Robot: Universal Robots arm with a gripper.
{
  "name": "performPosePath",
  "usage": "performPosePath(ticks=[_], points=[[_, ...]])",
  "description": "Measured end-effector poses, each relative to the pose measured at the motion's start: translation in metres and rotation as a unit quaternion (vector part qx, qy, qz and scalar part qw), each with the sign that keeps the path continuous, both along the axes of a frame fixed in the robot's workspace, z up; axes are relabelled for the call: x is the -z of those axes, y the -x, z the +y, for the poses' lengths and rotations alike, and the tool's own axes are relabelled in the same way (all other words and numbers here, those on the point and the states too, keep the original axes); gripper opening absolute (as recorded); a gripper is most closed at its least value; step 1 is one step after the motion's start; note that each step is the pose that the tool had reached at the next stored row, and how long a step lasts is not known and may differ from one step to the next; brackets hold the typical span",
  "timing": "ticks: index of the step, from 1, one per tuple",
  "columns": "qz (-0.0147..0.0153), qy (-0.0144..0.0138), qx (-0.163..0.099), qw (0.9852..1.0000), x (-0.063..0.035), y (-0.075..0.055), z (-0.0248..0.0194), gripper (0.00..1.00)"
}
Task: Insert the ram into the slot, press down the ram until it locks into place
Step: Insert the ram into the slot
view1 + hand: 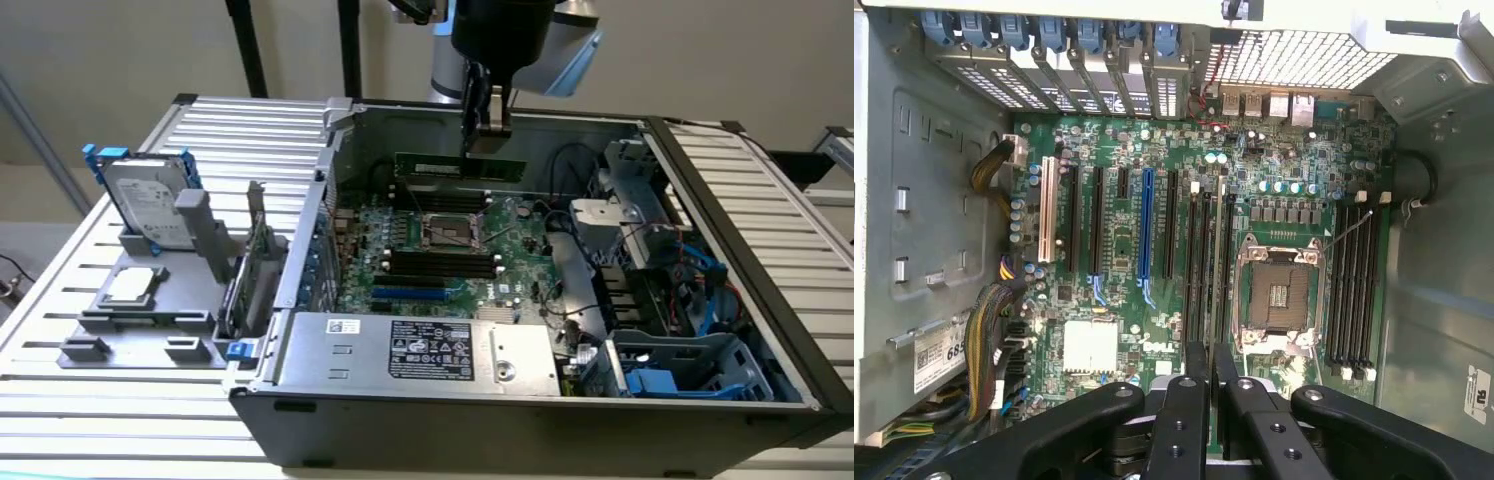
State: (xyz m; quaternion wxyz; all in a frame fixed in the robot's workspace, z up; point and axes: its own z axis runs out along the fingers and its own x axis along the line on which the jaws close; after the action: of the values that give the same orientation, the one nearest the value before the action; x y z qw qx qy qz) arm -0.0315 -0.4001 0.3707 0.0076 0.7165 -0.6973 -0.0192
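Observation:
My gripper (487, 132) hangs over the open computer case, shut on the ram (461, 166), a thin green stick held level above the motherboard (514, 225). Looking down past the fingers (1192, 400) in the wrist view, the ram (1219, 250) appears edge-on as a thin pale line. It runs parallel to the bank of black memory slots (1204, 270) beside the CPU socket (1282, 290), and over them. A second bank of black slots (1354, 285) lies on the socket's other side. In the exterior view the nearer black slots (441, 263) sit well below the ram; it touches none of them.
A silver power supply (427, 350) closes off the case's near side. Cables and a blue drive cage (694, 372) fill the exterior view's right. Outside the case, on the exterior view's left, a grey fixture (134, 325) holds a hard drive (144, 198) and a CPU chip (134, 285).

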Motion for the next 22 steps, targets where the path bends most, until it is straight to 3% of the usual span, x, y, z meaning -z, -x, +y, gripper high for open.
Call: performPosePath(ticks=[11, 22], points=[[0.0000, 0.0001, 0.000, 1.0000, 0.0012, 0.000, 0.0000, 0.13], [0.0000, 0.0005, 0.000, 1.0000, 0.0209, 0.004, 0.0000, 0.13]])
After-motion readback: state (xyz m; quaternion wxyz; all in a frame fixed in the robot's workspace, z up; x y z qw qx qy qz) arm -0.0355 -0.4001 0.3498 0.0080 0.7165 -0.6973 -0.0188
